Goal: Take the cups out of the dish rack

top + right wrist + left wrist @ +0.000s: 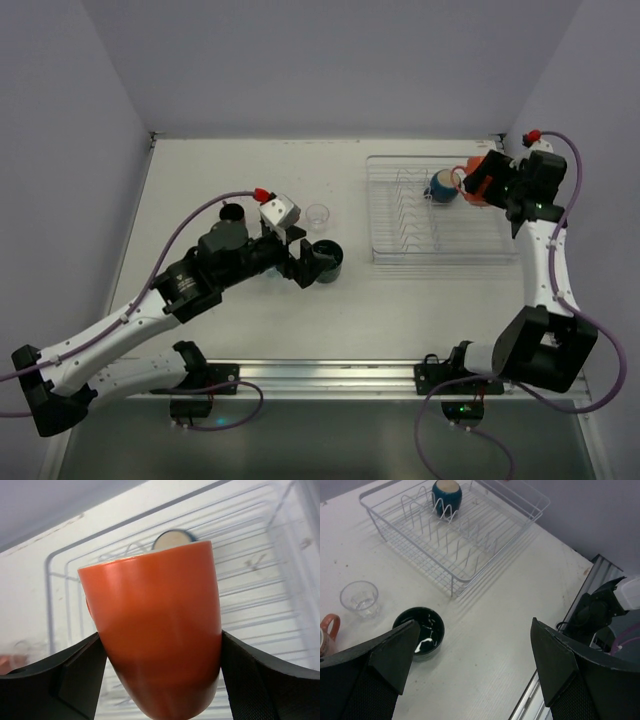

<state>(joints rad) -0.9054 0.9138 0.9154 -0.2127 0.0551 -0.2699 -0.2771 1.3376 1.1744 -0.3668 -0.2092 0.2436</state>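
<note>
Right end effector (161, 677) grips one orange ceramic mug (155, 615); one dark blue mug (446, 494) stands in white wire dish rack (470, 545); left end effector (475, 625) spread wide.

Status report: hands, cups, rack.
Right hand shut on orange cup, over dish rack. Left hand open, empty. One blue cup inside rack. No obstruction seen.

You have a white table (400, 320) carrying the dish rack (440, 252) at far right, with a glass tumbler (318, 213) and a dark teal cup (330, 258) left of it.
</note>
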